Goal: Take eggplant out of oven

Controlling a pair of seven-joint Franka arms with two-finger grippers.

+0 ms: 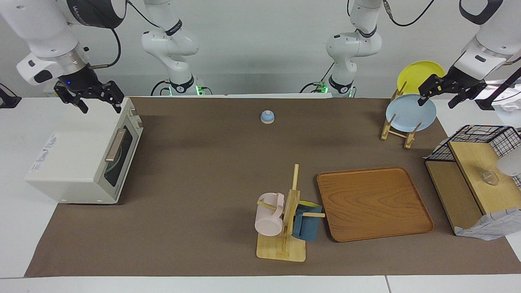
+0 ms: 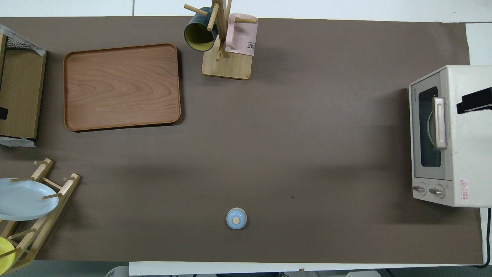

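Note:
The cream-white oven (image 1: 69,162) stands at the right arm's end of the table and also shows in the overhead view (image 2: 467,154). Its dark glass door (image 1: 120,156) is closed, with the tan bar handle (image 1: 115,144) across it. The eggplant is hidden. Only a round pale shape shows through the glass. My right gripper (image 1: 99,106) hangs open and empty in the air over the oven's half farther from the robots, and its tip shows in the overhead view (image 2: 474,100). My left gripper (image 1: 437,99) is open and empty, up over the plate rack (image 1: 401,130), waiting.
A wooden tray (image 1: 374,203) lies toward the left arm's end. A mug tree (image 1: 287,219) holds a pink mug (image 1: 268,217) and a blue mug (image 1: 307,228). A small blue bell (image 1: 267,116) sits near the robots. The rack holds a blue plate (image 1: 409,114) and a yellow plate (image 1: 417,73). A wire basket on a wooden shelf (image 1: 476,171) stands at the table's end.

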